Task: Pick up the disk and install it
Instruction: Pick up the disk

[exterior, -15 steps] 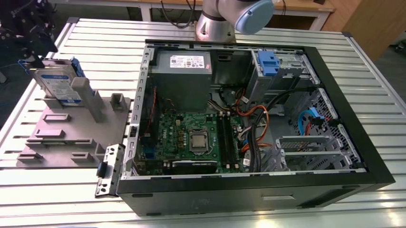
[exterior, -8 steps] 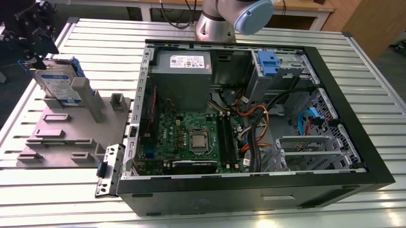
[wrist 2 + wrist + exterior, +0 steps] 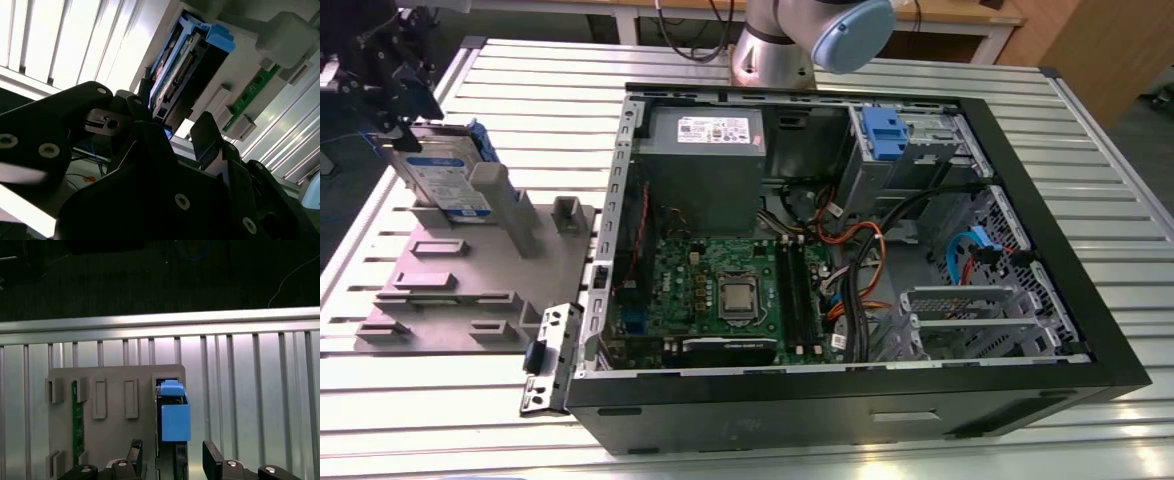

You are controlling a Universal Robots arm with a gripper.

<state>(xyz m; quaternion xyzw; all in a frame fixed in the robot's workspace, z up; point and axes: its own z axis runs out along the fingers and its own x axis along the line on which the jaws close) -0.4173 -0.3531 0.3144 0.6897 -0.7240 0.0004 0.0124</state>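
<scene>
The disk (image 3: pixel 447 185) stands on edge in a slot of the grey fixture plate (image 3: pixel 454 290) at the exterior view's left, its white-and-blue label facing out and blue rails along its sides. My gripper (image 3: pixel 398 115) hangs right above its top edge. In the first wrist view the disk's blue rail end (image 3: pixel 175 420) lies between my two black fingers (image 3: pixel 136 452), with a gap on each side, so the gripper (image 3: pixel 172 460) is open around it. The second wrist view shows the disk (image 3: pixel 177 65) just beyond the gripper (image 3: pixel 175 107).
An open computer case (image 3: pixel 1067 300) fills the middle of the slatted table, with a grey power-supply box (image 3: pixel 700 150), a motherboard (image 3: pixel 720 285) and a blue-fronted caddy in its cage (image 3: pixel 887 135). A green memory stick (image 3: pixel 77 425) sits in another fixture slot. The arm's base (image 3: pixel 781 45) stands behind the case.
</scene>
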